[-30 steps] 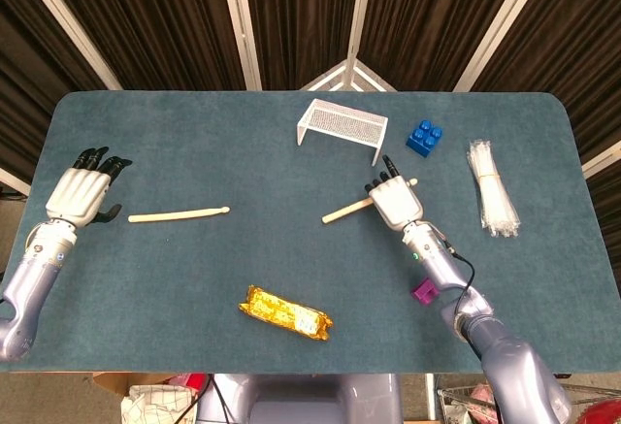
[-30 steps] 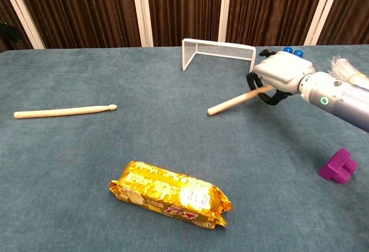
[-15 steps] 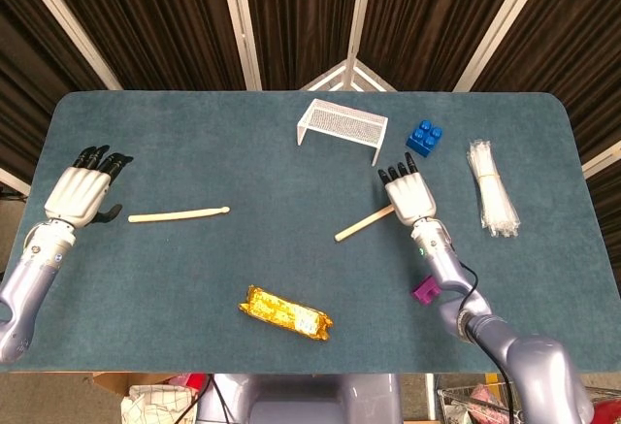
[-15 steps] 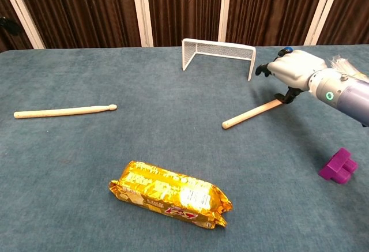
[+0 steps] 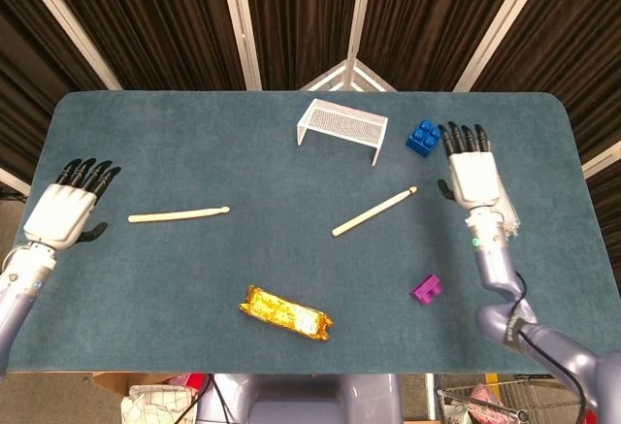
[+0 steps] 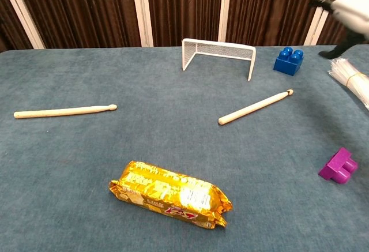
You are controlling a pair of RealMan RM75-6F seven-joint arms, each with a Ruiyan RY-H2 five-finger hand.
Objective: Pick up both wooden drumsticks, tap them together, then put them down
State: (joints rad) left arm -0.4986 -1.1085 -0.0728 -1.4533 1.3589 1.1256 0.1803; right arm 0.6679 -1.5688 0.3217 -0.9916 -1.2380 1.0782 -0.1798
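Note:
Two wooden drumsticks lie flat on the blue table. The left drumstick [image 5: 179, 214] [image 6: 64, 111] rests at the table's left side, tip pointing right. The right drumstick [image 5: 374, 212] [image 6: 255, 106] lies slanted near the middle right, tip toward the far right. My left hand [image 5: 70, 209] hovers open at the left edge, a short way left of the left stick. My right hand [image 5: 473, 170] [image 6: 346, 8] is open and flat, to the right of the right stick, holding nothing.
A white wire goal [image 5: 341, 127] [image 6: 219, 55] stands at the back centre, a blue block [image 5: 424, 139] [image 6: 289, 60] beside it. A bundle of clear sticks [image 5: 506, 212] [image 6: 353, 81] lies far right. A purple block [image 5: 426, 289] [image 6: 338, 166] and gold snack pack [image 5: 285, 312] [image 6: 170, 194] lie near the front.
My right hand let go of the right drumstick, which now lies on the table, and moved off to the right. My left hand drifted slightly left and up.

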